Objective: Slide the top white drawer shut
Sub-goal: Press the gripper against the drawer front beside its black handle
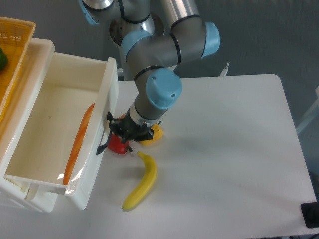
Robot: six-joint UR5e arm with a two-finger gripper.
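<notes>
The top white drawer (55, 94) stands pulled far out of the cabinet at the left, and a long orange carrot (79, 142) lies inside it. Its black curved handle (105, 133) faces the table. My gripper (127, 134) hangs low just right of that handle, over the toy fruit. The wrist hides most of the fingers, so whether they are open or shut does not show. I cannot tell if the gripper touches the drawer front.
A red pepper (116, 145) and a yellow pepper (153, 135) lie under the gripper. A banana (141, 181) lies nearer the front. A wicker basket (11, 55) sits on top of the cabinet at the far left.
</notes>
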